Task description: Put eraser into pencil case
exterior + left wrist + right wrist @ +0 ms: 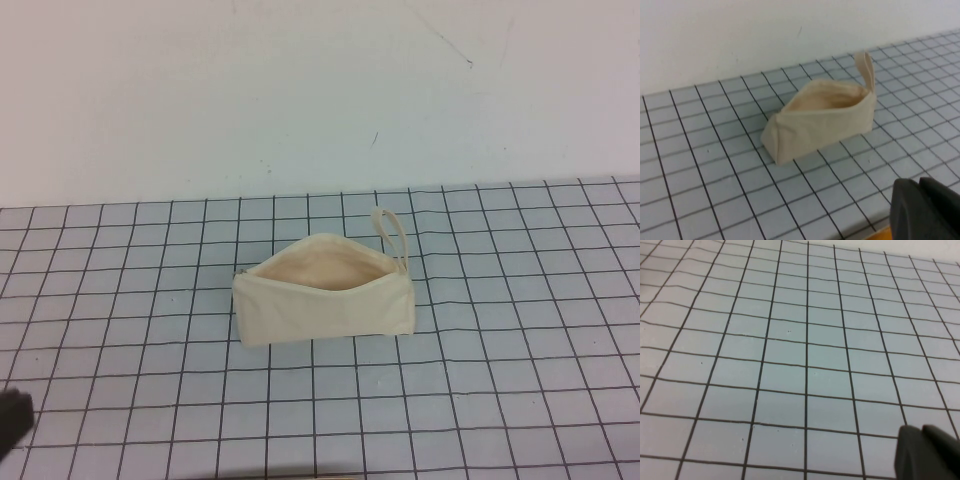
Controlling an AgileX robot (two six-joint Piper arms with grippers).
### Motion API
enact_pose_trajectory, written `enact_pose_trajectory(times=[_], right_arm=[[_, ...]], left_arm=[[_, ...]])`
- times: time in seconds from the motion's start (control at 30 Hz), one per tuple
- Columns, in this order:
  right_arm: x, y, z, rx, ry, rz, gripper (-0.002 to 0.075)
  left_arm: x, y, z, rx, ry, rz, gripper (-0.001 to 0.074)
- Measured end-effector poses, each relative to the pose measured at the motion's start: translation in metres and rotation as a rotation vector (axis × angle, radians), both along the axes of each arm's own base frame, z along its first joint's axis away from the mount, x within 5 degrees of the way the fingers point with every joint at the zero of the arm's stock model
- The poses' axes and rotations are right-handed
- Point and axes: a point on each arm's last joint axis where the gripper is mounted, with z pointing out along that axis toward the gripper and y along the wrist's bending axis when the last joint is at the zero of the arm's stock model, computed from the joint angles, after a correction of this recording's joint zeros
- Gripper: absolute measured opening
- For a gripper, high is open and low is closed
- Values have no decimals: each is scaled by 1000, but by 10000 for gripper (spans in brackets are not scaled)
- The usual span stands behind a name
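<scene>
Left gripper (927, 210) is raised high over the table's near left corner, well apart from the pencil case (325, 300); its fingers are shut on nothing. Right gripper (930, 452) is hovering over bare grid mat (790, 350), equally shut and empty. Eraser is showing nowhere. Pencil case is resting mid-table, mouth gaping upward, long axis running left to right, loop strap (392, 232) at its right end. Judgement: either the eraser is already inside or the pick is not started; next move calls for locating it.
</scene>
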Motion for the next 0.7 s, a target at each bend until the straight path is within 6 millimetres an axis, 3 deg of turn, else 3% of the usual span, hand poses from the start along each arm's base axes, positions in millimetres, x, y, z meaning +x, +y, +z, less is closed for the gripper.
enact_pose_trajectory(times=[0.23,0.5,0.6,0.7], right_arm=[[0,0,0,0,0,2,-1],[0,0,0,0,0,2,-1],[0,0,0,0,0,2,-1],[0,0,0,0,0,2,-1]], left_arm=[[-10,6,-34,-68,80,77,0],[-16,27,-104,-193,-175,454,-1],[-8,30,-147,-130,-120,519,-1],[-6,30,-170,-98,-55,521,-1]])
